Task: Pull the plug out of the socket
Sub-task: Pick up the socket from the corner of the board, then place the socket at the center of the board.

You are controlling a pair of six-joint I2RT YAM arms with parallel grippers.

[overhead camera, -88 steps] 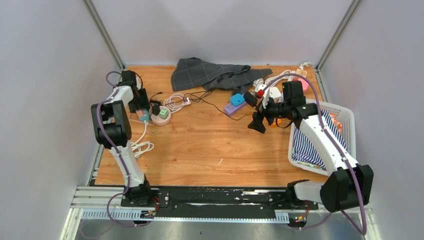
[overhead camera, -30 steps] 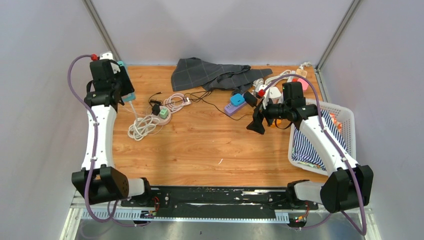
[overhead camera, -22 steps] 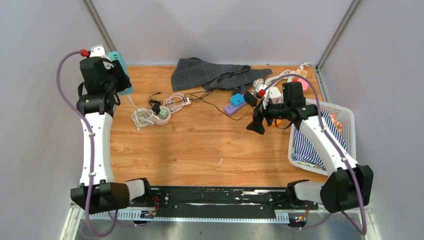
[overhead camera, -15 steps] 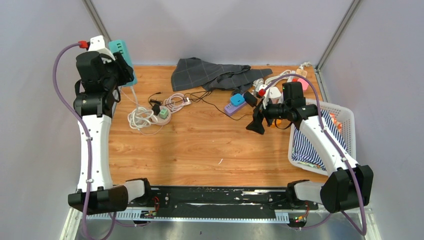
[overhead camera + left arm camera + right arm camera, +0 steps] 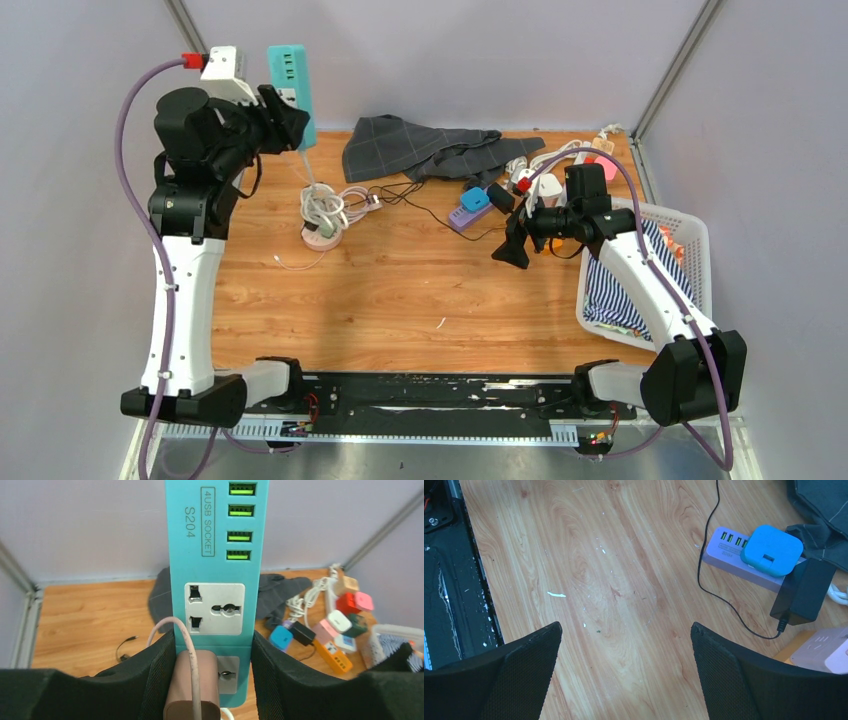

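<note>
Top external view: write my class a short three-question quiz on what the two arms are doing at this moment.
1. True or false: the left tool holds the teal power strip upright in the air.
2. The brown plug is: A) lying loose on the wood, B) seated in the strip's lower socket, C) in the basket.
3. Fill in: the right tool is empty, its jaws ____.
Key: 1 true; 2 B; 3 open.
</note>
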